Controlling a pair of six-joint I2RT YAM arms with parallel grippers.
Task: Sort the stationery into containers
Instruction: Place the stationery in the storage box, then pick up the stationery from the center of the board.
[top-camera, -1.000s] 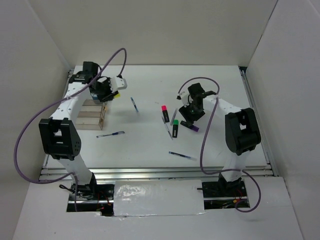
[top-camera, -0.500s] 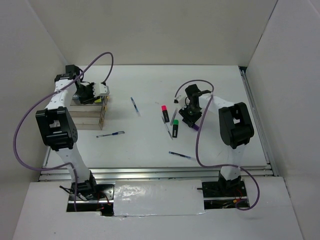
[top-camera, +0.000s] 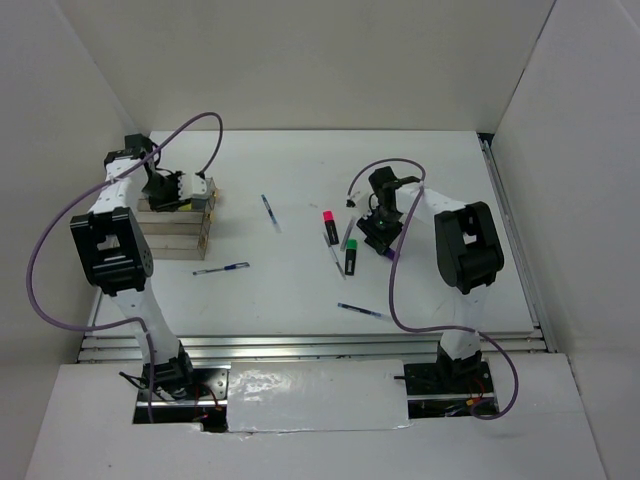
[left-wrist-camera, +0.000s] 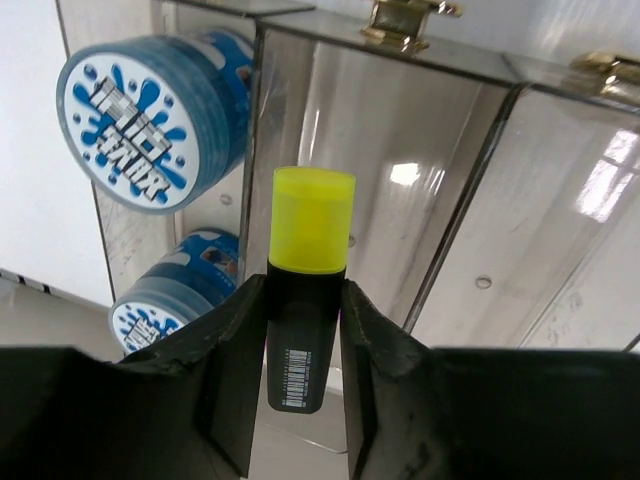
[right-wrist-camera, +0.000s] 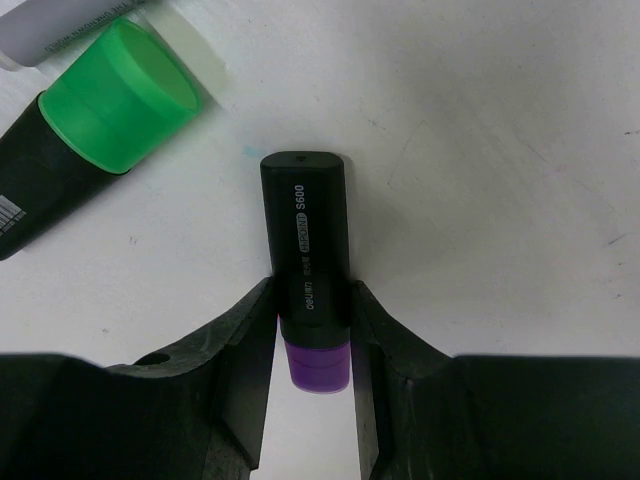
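Observation:
My left gripper (left-wrist-camera: 305, 300) is shut on a yellow-capped highlighter (left-wrist-camera: 311, 240), held cap-forward over the clear organizer box (left-wrist-camera: 450, 200). Two blue-white round tubs (left-wrist-camera: 150, 115) (left-wrist-camera: 165, 300) lie in the box's back compartment. In the top view the left gripper (top-camera: 190, 190) hangs over the box (top-camera: 180, 240) at the far left. My right gripper (right-wrist-camera: 312, 300) is down on the table with both fingers pressed against a purple-capped highlighter (right-wrist-camera: 305, 230). In the top view, the right gripper (top-camera: 383, 235) is right of the green-capped highlighter (top-camera: 350, 258).
A pink-capped highlighter (top-camera: 330, 228) lies left of the right gripper, with a thin pen (top-camera: 335, 258) beside it. The green-capped highlighter (right-wrist-camera: 90, 150) sits close to the right jaws. More pens lie at the centre back (top-camera: 269, 211), front left (top-camera: 221, 268) and front (top-camera: 365, 312).
The left arm swung left and down, carrying the yellow highlighter over the box. The right gripper's jaws closed in on the purple highlighter.

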